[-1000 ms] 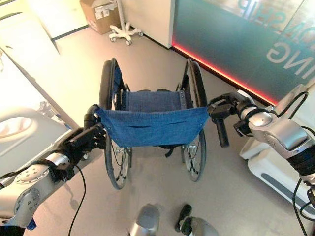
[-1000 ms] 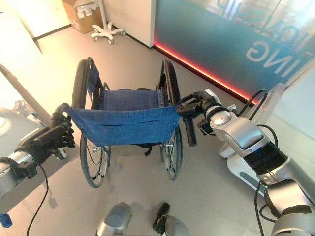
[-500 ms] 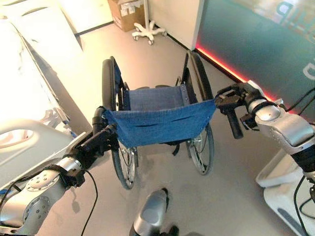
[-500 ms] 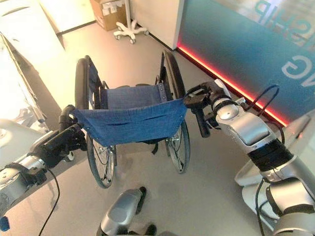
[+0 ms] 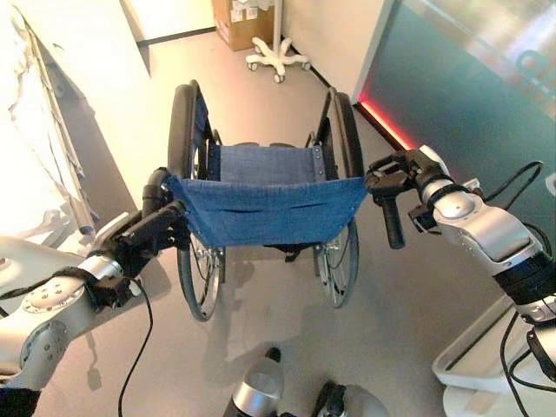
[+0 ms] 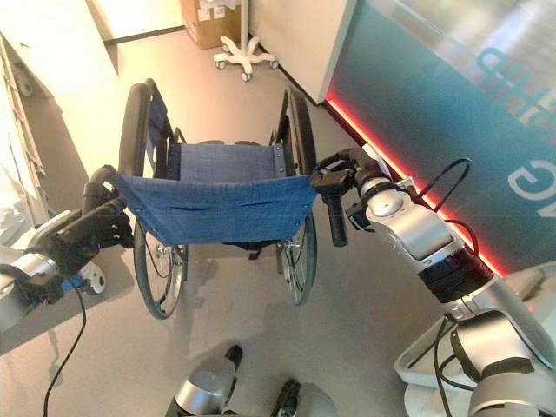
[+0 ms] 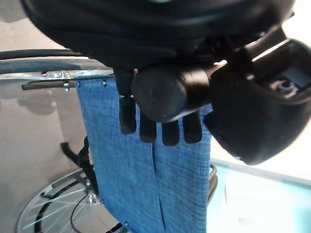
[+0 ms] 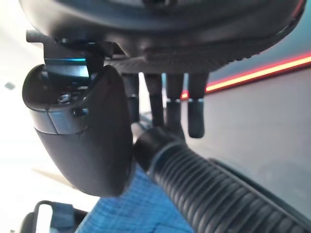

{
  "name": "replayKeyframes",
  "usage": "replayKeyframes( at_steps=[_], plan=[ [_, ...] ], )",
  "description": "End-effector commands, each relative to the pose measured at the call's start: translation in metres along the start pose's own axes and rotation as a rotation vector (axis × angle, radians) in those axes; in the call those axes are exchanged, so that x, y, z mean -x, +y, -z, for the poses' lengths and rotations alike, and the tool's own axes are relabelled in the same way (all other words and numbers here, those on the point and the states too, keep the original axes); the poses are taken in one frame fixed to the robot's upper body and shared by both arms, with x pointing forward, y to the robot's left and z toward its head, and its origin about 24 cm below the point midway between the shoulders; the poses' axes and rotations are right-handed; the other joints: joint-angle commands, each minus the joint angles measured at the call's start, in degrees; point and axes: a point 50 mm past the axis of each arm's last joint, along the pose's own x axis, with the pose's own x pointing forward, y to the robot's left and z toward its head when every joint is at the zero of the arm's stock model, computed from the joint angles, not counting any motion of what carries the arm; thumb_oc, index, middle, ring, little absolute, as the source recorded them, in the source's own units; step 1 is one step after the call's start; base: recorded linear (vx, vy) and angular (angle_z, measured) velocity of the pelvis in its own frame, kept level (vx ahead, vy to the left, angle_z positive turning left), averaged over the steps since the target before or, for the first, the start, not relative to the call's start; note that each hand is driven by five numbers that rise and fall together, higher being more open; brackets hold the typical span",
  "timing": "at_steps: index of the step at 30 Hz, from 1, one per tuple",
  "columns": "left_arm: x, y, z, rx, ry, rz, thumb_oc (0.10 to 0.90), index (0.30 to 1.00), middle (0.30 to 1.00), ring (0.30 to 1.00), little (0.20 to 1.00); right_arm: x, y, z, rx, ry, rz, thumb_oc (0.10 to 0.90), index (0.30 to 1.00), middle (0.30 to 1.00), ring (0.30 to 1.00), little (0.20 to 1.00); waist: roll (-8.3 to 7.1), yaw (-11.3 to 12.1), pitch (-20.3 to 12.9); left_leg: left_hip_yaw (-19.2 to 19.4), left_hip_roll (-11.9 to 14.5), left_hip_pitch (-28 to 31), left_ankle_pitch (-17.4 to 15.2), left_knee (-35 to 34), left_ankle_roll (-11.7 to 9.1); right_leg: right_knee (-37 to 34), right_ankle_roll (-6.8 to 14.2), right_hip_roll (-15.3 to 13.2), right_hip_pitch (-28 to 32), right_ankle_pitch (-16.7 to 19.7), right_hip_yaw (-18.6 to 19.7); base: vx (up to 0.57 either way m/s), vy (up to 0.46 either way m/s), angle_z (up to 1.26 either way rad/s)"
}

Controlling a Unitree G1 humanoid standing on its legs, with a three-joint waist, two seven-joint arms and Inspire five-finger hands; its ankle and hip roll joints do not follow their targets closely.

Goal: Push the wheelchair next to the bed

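Bed [image 5: 35,165] at 9 o'clock: cut by frame edge. Cardboard box [image 5: 243,13] at 12 o'clock: top cropped. Wheelchair [image 5: 265,208] footrests hidden under its seat.

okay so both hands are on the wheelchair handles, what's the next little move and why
Probably a short push forward, steering left. The left hand and the right hand are each curled round a push handle of the wheelchair, and the bed lies along its left side with open floor between them.

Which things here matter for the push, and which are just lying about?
For the job:
wheelchair
bed, on the robot's left
left robot hand on one push handle
right robot hand on the other

Lying about:
cardboard box
wheeled stand
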Motion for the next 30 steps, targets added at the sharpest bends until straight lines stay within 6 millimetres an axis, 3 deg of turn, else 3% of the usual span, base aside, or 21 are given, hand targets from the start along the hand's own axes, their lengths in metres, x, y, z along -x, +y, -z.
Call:
replayKeyframes(
  at_steps=[1, 3, 5, 9, 10, 12, 14, 15, 17, 18, 20, 21, 23, 24, 25, 26, 27, 28, 30],
  plan=[
    [0.010, -0.016, -0.076, -0.177, -0.358, 0.119, 0.400, 0.300, 0.300, 0.300, 0.300, 0.021, -0.037, -0.078, 0.062, -0.349, 0.088, 0.400, 0.300, 0.300, 0.300, 0.300, 0.13, -4.3, -4.9, -15.5, -4.1, 3.4, -2.7, -0.4, -0.9, -13.6, 0.0, -1.5, 2.5, 14.1, 3.8, 0.40, -0.459, 0.69],
    [0.012, -0.017, -0.074, -0.197, -0.360, 0.119, 0.400, 0.300, 0.300, 0.300, 0.300, 0.024, -0.041, -0.084, 0.065, -0.350, 0.083, 0.400, 0.300, 0.300, 0.300, 0.300, -0.51, -4.2, -5.1, -16.3, -2.0, 4.5, -3.0, 0.6, -2.0, -14.6, 0.7, -2.1, 3.6, 14.4, 4.0, 0.41, -0.472, 0.76],
    [0.016, -0.016, -0.069, -0.187, -0.353, 0.118, 0.400, 0.300, 0.300, 0.300, 0.300, 0.022, -0.043, -0.086, 0.065, -0.331, 0.064, 0.400, 0.300, 0.300, 0.300, 0.300, -2.35, -2.8, -6.4, -16.9, -0.8, 3.9, -1.3, 3.2, -3.3, -16.0, 1.6, -1.8, 7.3, 14.8, 2.2, 0.44, -0.469, 0.70],
    [0.019, -0.014, -0.056, -0.149, -0.314, 0.112, 0.400, 0.300, 0.300, 0.300, 0.300, 0.015, -0.040, -0.081, 0.100, -0.298, 0.021, 0.400, 0.300, 0.300, 0.300, 0.300, -3.57, -2.9, -8.2, -14.7, 1.9, 4.1, 7.5, 8.7, -6.4, -15.3, 0.2, 0.6, 10.3, 12.6, -1.9, 0.28, -0.273, 0.41],
    [0.019, -0.016, -0.050, -0.129, -0.303, 0.116, 0.400, 0.300, 0.300, 0.300, 0.300, 0.013, -0.041, -0.078, 0.149, -0.288, 0.013, 0.400, 0.300, 0.300, 0.300, 0.300, -3.76, -3.2, -8.8, -12.1, 2.2, 1.8, 13.2, 14.9, -7.5, -16.7, -1.3, 1.2, 12.4, 11.9, -4.4, 0.22, -0.285, 0.04],
    [0.022, -0.017, -0.046, -0.103, -0.299, 0.112, 0.400, 0.300, 0.300, 0.300, 0.300, 0.015, -0.041, -0.078, 0.195, -0.290, 0.009, 0.400, 0.300, 0.300, 0.300, 0.300, -3.72, -3.4, -9.1, -9.8, 0.5, -2.8, 16.5, 22.3, -7.6, -18.0, -3.4, 2.4, 14.5, 10.7, -6.1, 0.18, -0.261, 0.11],
    [0.021, -0.017, -0.043, -0.086, -0.292, 0.100, 0.400, 0.300, 0.300, 0.300, 0.300, 0.015, -0.038, -0.078, 0.201, -0.302, 0.002, 0.400, 0.300, 0.300, 0.300, 0.300, -3.80, -3.3, -8.7, -7.7, -0.6, -7.6, 16.2, 27.4, -7.1, -18.1, -4.8, 3.5, 16.1, 9.8, -7.7, 0.18, -0.253, 0.06],
    [0.020, -0.017, -0.042, -0.083, -0.291, 0.094, 0.400, 0.300, 0.300, 0.300, 0.300, 0.015, -0.036, -0.078, 0.196, -0.306, 0.002, 0.400, 0.300, 0.300, 0.300, 0.300, -3.66, -2.8, -8.4, -7.3, -2.1, -9.0, 14.4, 27.4, -6.5, -18.2, -5.1, 4.1, 16.7, 9.4, -7.9, 0.28, -0.289, 0.06],
    [0.020, -0.013, -0.041, -0.076, -0.293, 0.064, 0.400, 0.300, 0.300, 0.300, 0.300, 0.014, -0.028, -0.083, 0.183, -0.328, -0.003, 0.400, 0.300, 0.300, 0.300, 0.300, -2.99, -1.6, -8.1, -6.6, -5.1, -8.9, 11.7, 21.2, -5.5, -17.8, -5.1, 6.2, 17.5, 8.2, -7.2, 0.27, -0.191, 0.24],
    [0.020, -0.011, -0.041, -0.071, -0.294, 0.051, 0.400, 0.300, 0.300, 0.300, 0.300, 0.014, -0.026, -0.084, 0.180, -0.337, -0.006, 0.400, 0.300, 0.300, 0.300, 0.300, -2.57, -1.5, -8.5, -5.7, -4.6, -8.4, 11.9, 16.1, -5.3, -17.7, -5.1, 7.4, 18.0, 7.5, -7.8, 0.31, -0.156, 0.41],
    [0.019, -0.011, -0.038, -0.063, -0.290, 0.046, 0.400, 0.300, 0.300, 0.300, 0.300, 0.011, -0.024, -0.085, 0.177, -0.337, 0.000, 0.400, 0.300, 0.300, 0.300, 0.300, -1.95, -0.7, -9.0, -3.4, -3.3, -6.9, 13.5, 5.1, -5.4, -17.8, -5.8, 9.5, 20.2, 5.7, -9.7, 0.33, -0.135, 0.22],
    [0.019, -0.011, -0.037, -0.065, -0.290, 0.048, 0.400, 0.300, 0.300, 0.300, 0.300, 0.010, -0.023, -0.085, 0.175, -0.335, 0.004, 0.400, 0.300, 0.300, 0.300, 0.300, -1.84, -0.4, -9.1, -3.3, -3.5, -7.0, 13.7, 3.3, -5.4, -17.7, -5.9, 9.9, 20.5, 5.3, -10.0, 0.39, -0.163, -0.27],
    [0.016, -0.015, -0.034, -0.092, -0.292, 0.070, 0.400, 0.300, 0.300, 0.300, 0.300, 0.003, -0.020, -0.082, 0.146, -0.317, 0.039, 0.400, 0.300, 0.300, 0.300, 0.300, -1.05, 1.9, -9.5, 2.4, -4.7, -10.5, 16.9, -8.2, -5.8, -17.6, -7.0, 14.2, 24.9, 1.7, -12.0, 0.46, -0.218, -0.24],
    [0.015, -0.015, -0.033, -0.095, -0.293, 0.071, 0.400, 0.300, 0.300, 0.300, 0.300, 0.002, -0.019, -0.081, 0.142, -0.314, 0.041, 0.400, 0.300, 0.300, 0.300, 0.300, -1.01, 2.1, -9.6, 3.4, -4.8, -10.6, 17.3, -9.3, -5.9, -17.5, -7.1, 14.6, 25.4, 1.3, -12.2, 0.43, -0.187, 0.29],
    [0.013, -0.018, -0.032, -0.103, -0.300, 0.074, 0.400, 0.300, 0.300, 0.300, 0.300, 0.000, -0.018, -0.079, 0.127, -0.308, 0.051, 0.400, 0.300, 0.300, 0.300, 0.300, -0.70, 2.4, -9.9, 6.7, -5.0, -11.7, 18.7, -12.1, -6.0, -17.3, -7.5, 16.2, 27.0, -0.3, -12.8, 0.24, -0.089, 0.45],
    [0.013, -0.018, -0.032, -0.103, -0.300, 0.074, 0.400, 0.300, 0.300, 0.300, 0.300, 0.000, -0.018, -0.078, 0.126, -0.308, 0.051, 0.400, 0.300, 0.300, 0.300, 0.300, -0.80, 2.5, -9.7, 6.8, -5.1, -11.4, 18.7, -12.3, -6.0, -17.2, -7.5, 16.0, 27.1, -0.5, -12.8, 0.52, -0.180, 0.46],
    [0.010, -0.021, -0.034, -0.113, -0.314, 0.075, 0.400, 0.300, 0.300, 0.300, 0.300, -0.002, -0.018, -0.074, 0.111, -0.299, 0.065, 0.400, 0.300, 0.300, 0.300, 0.300, -0.77, 2.2, -10.4, 11.7, -5.8, -12.9, 18.6, -14.2, -5.7, -16.4, -8.1, 18.1, 29.2, -3.1, -13.4, 0.50, -0.149, 0.33],
    [0.009, -0.020, -0.037, -0.121, -0.323, 0.070, 0.400, 0.300, 0.300, 0.300, 0.300, -0.003, -0.018, -0.073, 0.107, -0.295, 0.068, 0.400, 0.300, 0.300, 0.300, 0.300, -0.90, 2.2, -10.8, 13.0, -6.2, -13.1, 17.5, -14.2, -4.7, -15.1, -8.3, 18.4, 29.3, -4.2, -13.6, 0.66, -0.159, 0.60],
    [0.010, -0.014, -0.045, -0.137, -0.337, 0.048, 0.400, 0.300, 0.300, 0.300, 0.300, -0.005, -0.016, -0.071, 0.093, -0.297, 0.060, 0.400, 0.300, 0.300, 0.300, 0.300, -1.91, 2.4, -11.5, 11.7, -7.9, -11.7, 14.5, -14.2, -2.2, -9.9, -7.0, 17.7, 28.9, -4.2, -13.0, 0.46, -0.071, 0.46]
  ],
)
